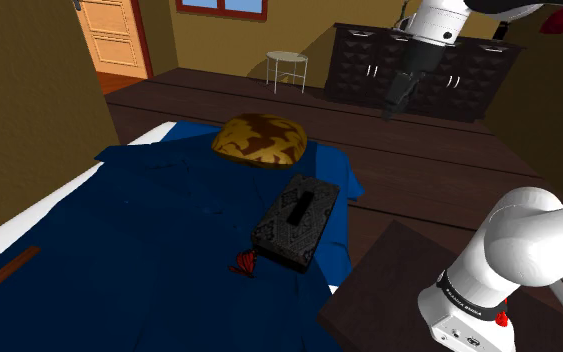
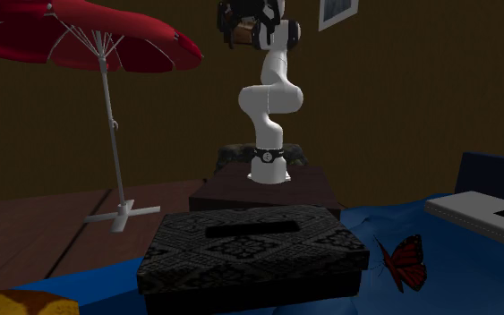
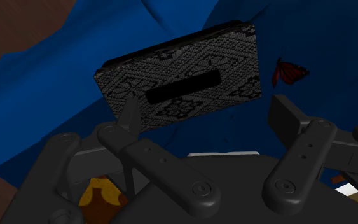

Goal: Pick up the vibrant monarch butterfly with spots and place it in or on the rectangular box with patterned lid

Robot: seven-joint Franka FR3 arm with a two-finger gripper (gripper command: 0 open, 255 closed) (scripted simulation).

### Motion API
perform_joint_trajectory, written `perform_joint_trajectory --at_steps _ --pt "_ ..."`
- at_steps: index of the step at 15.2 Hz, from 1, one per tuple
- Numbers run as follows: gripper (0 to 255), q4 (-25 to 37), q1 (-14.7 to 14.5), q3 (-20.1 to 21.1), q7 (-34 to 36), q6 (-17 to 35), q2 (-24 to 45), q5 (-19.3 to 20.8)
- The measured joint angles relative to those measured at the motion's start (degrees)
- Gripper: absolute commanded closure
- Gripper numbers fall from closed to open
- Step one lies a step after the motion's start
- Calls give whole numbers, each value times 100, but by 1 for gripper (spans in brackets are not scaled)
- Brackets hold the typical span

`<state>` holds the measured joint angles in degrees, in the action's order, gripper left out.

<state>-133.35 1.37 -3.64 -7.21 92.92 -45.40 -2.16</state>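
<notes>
The red-orange butterfly (image 1: 243, 264) with dark wing edges stands on the blue bedcover (image 1: 169, 220), just off one short end of the box. That box (image 1: 296, 222) is dark, rectangular, with a grey patterned lid and a black slot. From the second exterior view the butterfly (image 2: 405, 262) is to the right of the box (image 2: 252, 251). My gripper (image 1: 393, 108) hangs high above and beyond the bed, far from both. In the wrist view the gripper (image 3: 208, 114) is open with nothing between its fingers (image 3: 131, 111); the box (image 3: 180, 73) and butterfly (image 3: 290, 72) lie far below.
A brown and gold cushion (image 1: 259, 140) lies on the bed past the box. My dark stand (image 1: 399, 290) is beside the bed. A dark dresser (image 1: 419, 65) and white side table (image 1: 287, 65) line the far wall. A red parasol (image 2: 106, 36) stands nearby.
</notes>
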Motion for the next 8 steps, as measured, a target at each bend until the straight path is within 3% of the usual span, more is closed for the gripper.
perform_joint_trajectory --at_steps 8 --pt "0 -597 -210 622 487 844 330 -175"
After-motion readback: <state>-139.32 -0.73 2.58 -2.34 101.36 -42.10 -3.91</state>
